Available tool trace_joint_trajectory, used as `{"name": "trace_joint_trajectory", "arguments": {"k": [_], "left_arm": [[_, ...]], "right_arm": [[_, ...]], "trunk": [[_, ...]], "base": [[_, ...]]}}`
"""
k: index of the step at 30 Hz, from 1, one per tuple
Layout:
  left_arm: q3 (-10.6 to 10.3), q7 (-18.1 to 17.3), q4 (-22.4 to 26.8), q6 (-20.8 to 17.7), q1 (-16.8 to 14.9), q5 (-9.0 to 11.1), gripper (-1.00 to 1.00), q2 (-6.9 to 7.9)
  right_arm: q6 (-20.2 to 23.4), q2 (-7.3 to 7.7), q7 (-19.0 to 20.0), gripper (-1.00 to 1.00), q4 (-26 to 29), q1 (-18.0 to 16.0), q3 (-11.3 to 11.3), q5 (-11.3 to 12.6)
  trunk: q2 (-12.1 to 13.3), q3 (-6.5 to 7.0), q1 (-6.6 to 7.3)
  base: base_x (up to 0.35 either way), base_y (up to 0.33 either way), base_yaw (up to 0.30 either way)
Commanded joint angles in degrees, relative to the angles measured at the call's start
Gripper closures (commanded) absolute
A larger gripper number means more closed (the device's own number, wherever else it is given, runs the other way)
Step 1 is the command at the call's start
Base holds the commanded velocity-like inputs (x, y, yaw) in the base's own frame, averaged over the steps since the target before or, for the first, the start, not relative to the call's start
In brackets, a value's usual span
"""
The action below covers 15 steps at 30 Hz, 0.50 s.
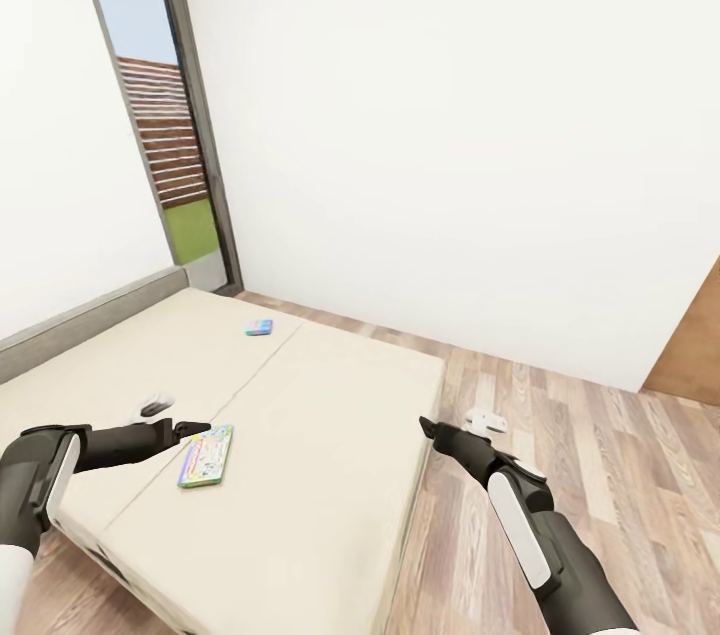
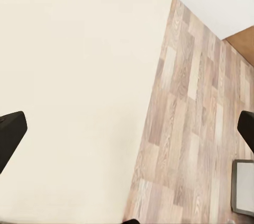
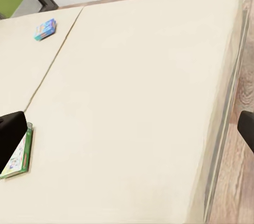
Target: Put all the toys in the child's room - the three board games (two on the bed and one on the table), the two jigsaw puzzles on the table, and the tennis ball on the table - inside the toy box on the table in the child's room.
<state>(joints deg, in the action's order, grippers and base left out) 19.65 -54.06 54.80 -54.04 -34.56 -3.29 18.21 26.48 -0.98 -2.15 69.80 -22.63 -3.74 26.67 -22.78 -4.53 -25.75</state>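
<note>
I have the low beige two-part mattress bed [image 1: 300, 415] filling the lower left of the head view. Two of the board games lie on it. The flat green-edged game box with the busy white cover [image 1: 206, 456] sits at lower left. The much smaller blue game box [image 1: 259, 327] lies further up, just left of the seam between the mattress halves, near the tall grey-framed window [image 1: 160, 115].

What matters for the next reach: the green-edged box lies just beyond the tip of my left gripper [image 1: 195, 430], just beside it to the right and a little lower in the frame. Its long axis runs roughly up and down the picture, tilted slightly right at the top. My left arm is plainly the nearer one. It stretches almost level across the mattress from the left edge, forearm pointing right.

In the left wrist view the fingertips [image 2: 11, 134] stand wide apart. My right gripper [image 1: 430, 428] hangs past the bed's right edge, over the wood-plank floor [image 1: 600, 435]. Its pads [image 3: 10, 139] are likewise spread wide, empty. I judge the left arm should shift over the box and come down on it.
</note>
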Motion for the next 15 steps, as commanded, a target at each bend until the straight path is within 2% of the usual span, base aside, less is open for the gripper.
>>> {"name": "trace_joint_trajectory", "arguments": {"k": [1, 8, 15], "left_arm": [[0.1, -0.4, 0.0, -0.4, -0.1, -0.3, -1.00, -0.02], [0.1, -0.4, 0.0, -0.4, -0.1, -0.3, -1.00, -0.02], [0.1, -0.4, 0.0, -0.4, -0.1, -0.3, -1.00, -0.02]], "right_arm": [[0.2, 0.00, -0.2, -1.00, 0.1, 0.0, 0.0, 0.4], [0.2, 0.01, -0.2, -1.00, 0.1, 0.0, 0.0, 0.4], [0.2, -0.01, -0.2, -1.00, 0.1, 0.0, 0.0, 0.4]], "trunk": [[-0.1, -0.17, -0.04], [-0.1, -0.54, -0.04], [-0.1, -1.01, -0.04]], "base": [[0.000, 0.057, -0.047], [0.000, 0.029, -0.101], [0.000, 0.095, -0.137]]}}
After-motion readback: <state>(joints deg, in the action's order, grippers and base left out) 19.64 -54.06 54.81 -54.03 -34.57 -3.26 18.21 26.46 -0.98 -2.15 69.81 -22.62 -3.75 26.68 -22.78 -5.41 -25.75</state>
